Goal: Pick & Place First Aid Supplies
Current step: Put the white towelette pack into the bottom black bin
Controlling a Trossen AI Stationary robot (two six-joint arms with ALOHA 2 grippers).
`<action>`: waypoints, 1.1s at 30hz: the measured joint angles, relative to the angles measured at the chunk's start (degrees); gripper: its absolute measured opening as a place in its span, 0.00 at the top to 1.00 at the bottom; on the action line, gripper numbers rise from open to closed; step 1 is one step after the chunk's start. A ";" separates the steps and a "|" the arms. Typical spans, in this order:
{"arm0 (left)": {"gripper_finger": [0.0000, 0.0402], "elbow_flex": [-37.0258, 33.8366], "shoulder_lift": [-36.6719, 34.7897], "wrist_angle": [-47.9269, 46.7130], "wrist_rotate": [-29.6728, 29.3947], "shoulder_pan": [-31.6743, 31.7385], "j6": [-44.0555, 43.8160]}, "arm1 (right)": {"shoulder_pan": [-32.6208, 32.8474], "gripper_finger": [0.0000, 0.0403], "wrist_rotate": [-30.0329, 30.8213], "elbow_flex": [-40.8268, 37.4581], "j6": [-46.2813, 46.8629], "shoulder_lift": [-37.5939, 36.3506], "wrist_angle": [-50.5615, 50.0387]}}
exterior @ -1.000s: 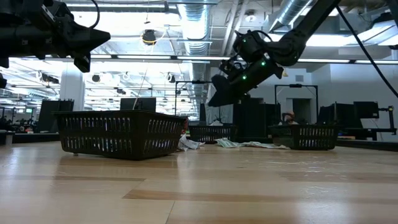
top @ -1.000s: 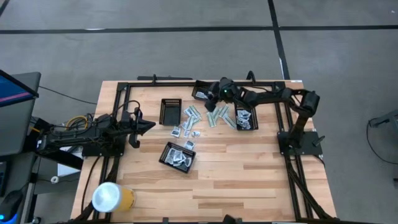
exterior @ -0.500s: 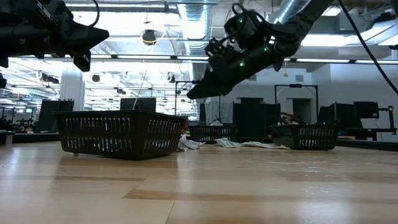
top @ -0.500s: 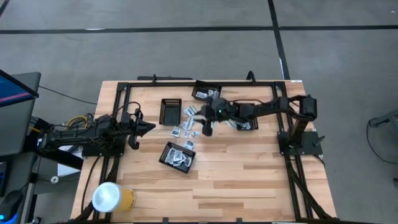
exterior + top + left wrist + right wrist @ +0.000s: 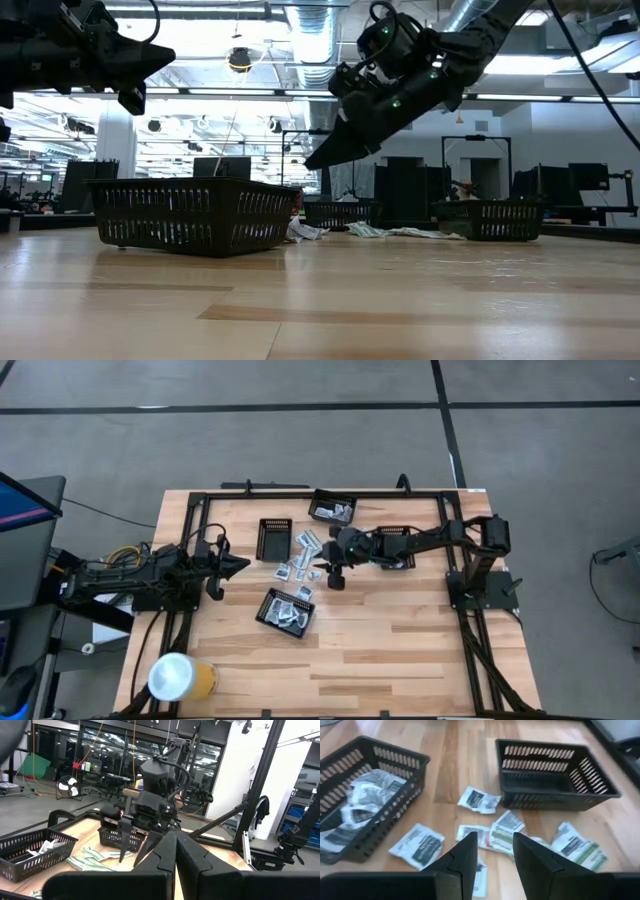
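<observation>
Loose first aid supplies (image 5: 300,563) lie flat on the wooden table between the black mesh trays; in the right wrist view they show as white sachets (image 5: 417,845) and green-white packets (image 5: 577,847). My right gripper (image 5: 335,572) hangs above them, slanting down, open, with nothing between its fingers (image 5: 492,857). More packets fill the near tray (image 5: 286,610) and the far tray (image 5: 333,510). My left gripper (image 5: 237,563) waits at the table's left side, shut and holding nothing.
An empty black tray (image 5: 275,538) stands just left of the loose packets, and another tray (image 5: 395,548) lies under my right arm. A black frame (image 5: 190,500) runs round the table's edge. A white-topped yellow cylinder (image 5: 180,678) sits at the near left corner.
My right gripper has swung from above the far tray toward the table's near edge and a little left, rolling and tipping as it went, and now hangs over the loose packets. The packets and trays lie as before.
</observation>
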 joint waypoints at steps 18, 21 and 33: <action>0.98 0.01 0.00 0.02 0.01 0.00 -0.02 | 0.85 0.71 -0.23 0.10 -0.59 5.99 0.94; 0.98 0.00 0.00 0.03 0.01 0.00 0.00 | 1.54 0.71 -0.17 0.07 0.25 9.66 0.53; 0.98 0.00 0.00 0.03 -0.01 0.00 0.00 | 2.56 0.72 0.10 0.48 2.51 12.28 1.51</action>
